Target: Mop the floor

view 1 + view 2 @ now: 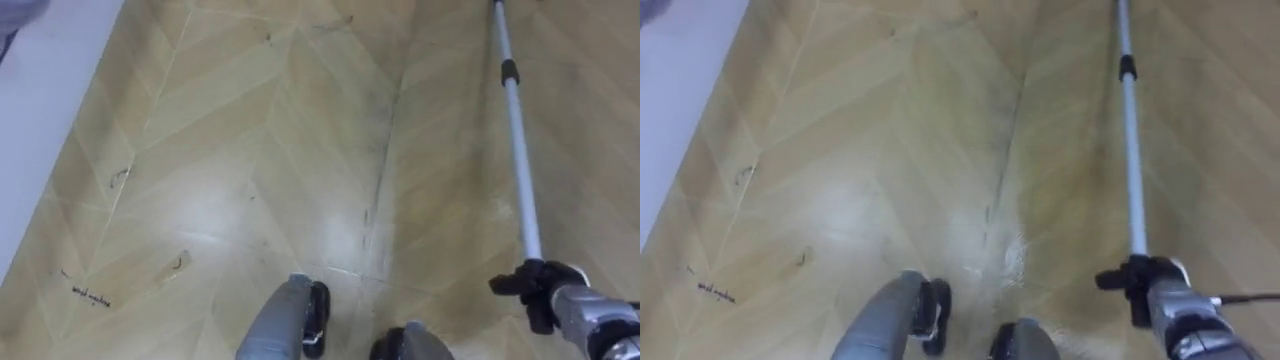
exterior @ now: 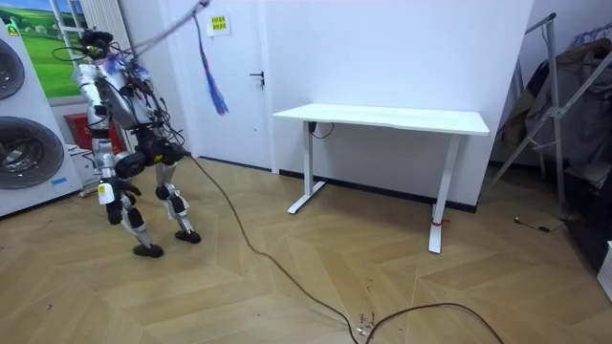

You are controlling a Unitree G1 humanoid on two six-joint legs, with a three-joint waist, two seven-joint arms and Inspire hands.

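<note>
**Silver pole gripped at its near end, mop head out of view ahead**

At nine o'clock in the eye views, a white wall [image 1: 40,110] edges the wood floor [image 1: 250,170]. The floor carries dark scuffs towards seven o'clock and a pale sheen near the middle. Further right, the mop pole [image 1: 517,140] runs from one o'clock down to my right hand [image 1: 548,290] at four o'clock. The hand's dark fingers are curled tight round the pole.

A black collar [image 1: 509,72] partway along suggests a telescopic tube. I judge it light, stiff and smooth, so it may twist in the palm. A second hold on the near side of that collar would steady it.

In the room view I stand at nine o'clock beside the washing machines [image 2: 29,143]. A cord hangs at eleven o'clock, well clear of the floor, with its blue strands limp. They look soft and floppy, and the mop head's weight sits at the far end of a long lever. A white desk [image 2: 382,118] stands at two o'clock.

The pole's far end is cut off at the top of the eye views, and in the room view I cannot make it out. I cannot tell whether the mop head is wet, nor how the left hand stands.
</note>
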